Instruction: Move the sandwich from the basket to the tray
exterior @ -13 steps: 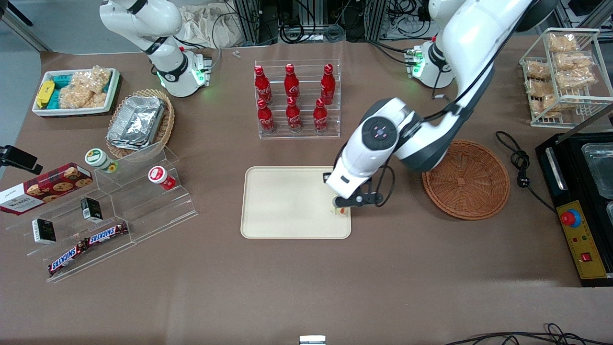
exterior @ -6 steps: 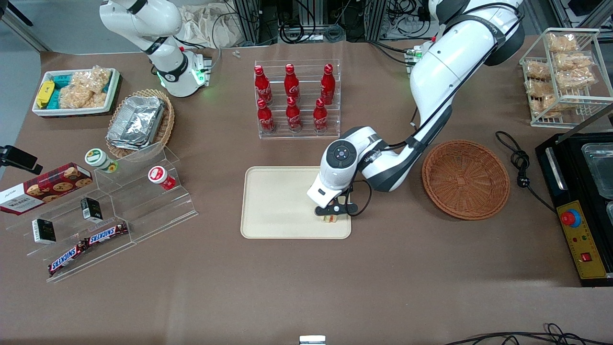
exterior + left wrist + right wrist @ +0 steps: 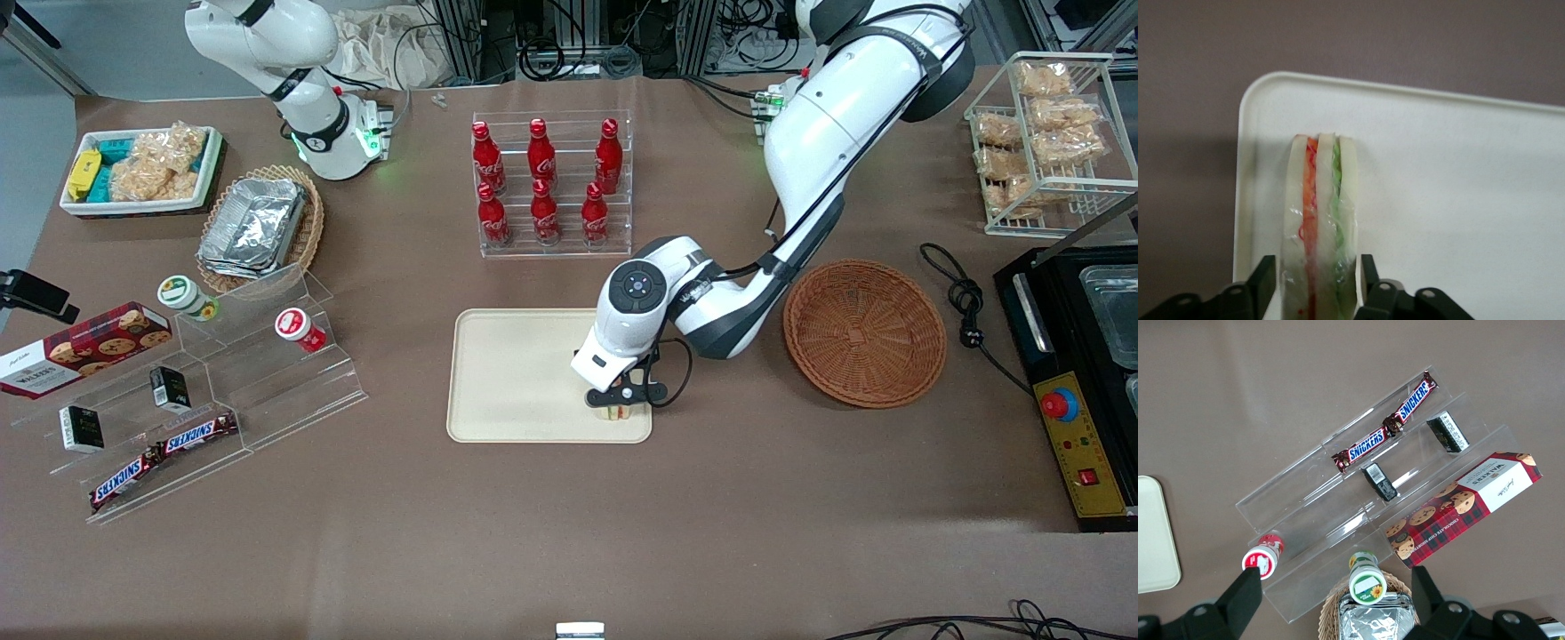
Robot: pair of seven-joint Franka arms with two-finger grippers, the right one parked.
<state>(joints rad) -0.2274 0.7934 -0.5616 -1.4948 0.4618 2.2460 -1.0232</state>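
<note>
On the tray, gripper clasps the unlabeled sandwich.

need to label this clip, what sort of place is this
Likely a lab mock-up of a snack shop: cola bottles in a clear rack, Snickers bars on acrylic steps, cabling past the table. The pincer holds the sandwich at the tray.

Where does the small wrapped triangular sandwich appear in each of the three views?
Front view: sandwich under the pincer, on the cream rectangular tray, near the tray's corner.
Left wrist view: sandwich between the pincer's fingers, by the tray corner.
Right wrist view: not in it.
Shared landmark: the tray.
</note>
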